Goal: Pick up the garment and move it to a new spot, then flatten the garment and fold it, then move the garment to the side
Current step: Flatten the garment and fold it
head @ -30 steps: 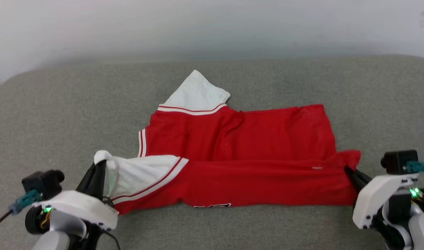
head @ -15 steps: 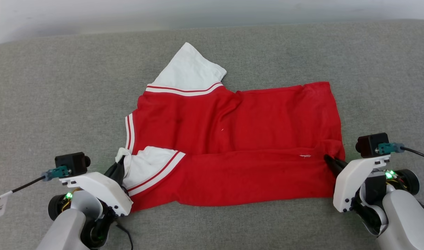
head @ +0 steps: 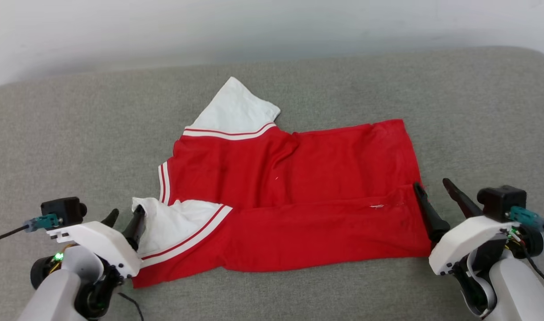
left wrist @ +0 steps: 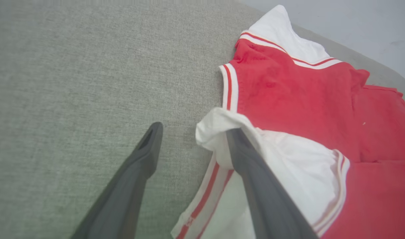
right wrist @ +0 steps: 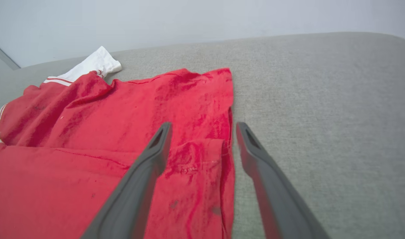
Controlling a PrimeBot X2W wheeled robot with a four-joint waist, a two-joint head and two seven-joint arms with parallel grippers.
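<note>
The garment (head: 294, 191) is a red shirt with white sleeves, lying on the grey cushion with its near part folded back over the rest. One white sleeve (head: 234, 109) points to the far side. The other white sleeve (left wrist: 288, 156) lies at the near left, its rolled edge draped on one finger of my left gripper (head: 127, 213) (left wrist: 194, 129), which is open. My right gripper (head: 431, 183) (right wrist: 204, 125) is open at the garment's right hem (right wrist: 222, 146). One of its fingers is over the red cloth and the other over the cushion.
The grey fabric cushion (head: 76, 133) spreads wide on all sides of the garment, with bare room to its left, right and far side. A pale wall (head: 272, 26) rises behind the cushion's rounded far edge.
Both grippers were shut on the garment, the left on the near sleeve and the right on the hem corner, and both have opened and let go. The head camera has also shifted.
</note>
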